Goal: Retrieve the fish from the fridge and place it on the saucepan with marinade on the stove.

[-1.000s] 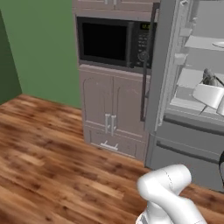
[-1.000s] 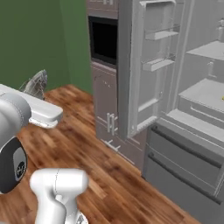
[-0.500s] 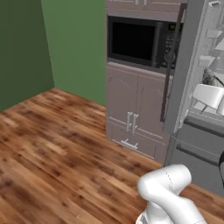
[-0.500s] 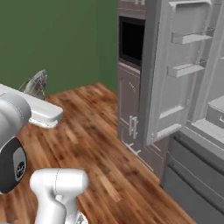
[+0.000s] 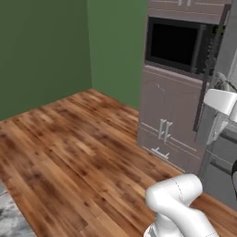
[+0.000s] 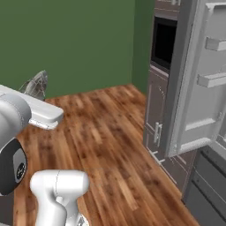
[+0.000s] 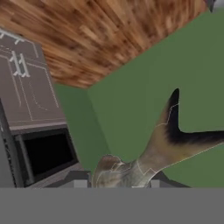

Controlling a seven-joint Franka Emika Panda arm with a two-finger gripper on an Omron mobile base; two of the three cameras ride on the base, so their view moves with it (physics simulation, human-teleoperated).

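We list one fish (image 7: 144,162), grasped in our pincer (image 7: 116,183), raised left of the fridge (image 6: 207,88) door.

The arm (image 6: 26,114) reaches out level (elbow bent), fingers (image 7: 78,181) clamped on the fish (image 7: 153,153).

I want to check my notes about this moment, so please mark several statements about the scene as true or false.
1. The hand holds the fish. True.
2. The fridge door stands open. True.
3. The floor is white tile. False: it is brown wood.
4. The microwave sits above closed cabinet doors. True.
5. The wall behind the floor is red. False: it is green.
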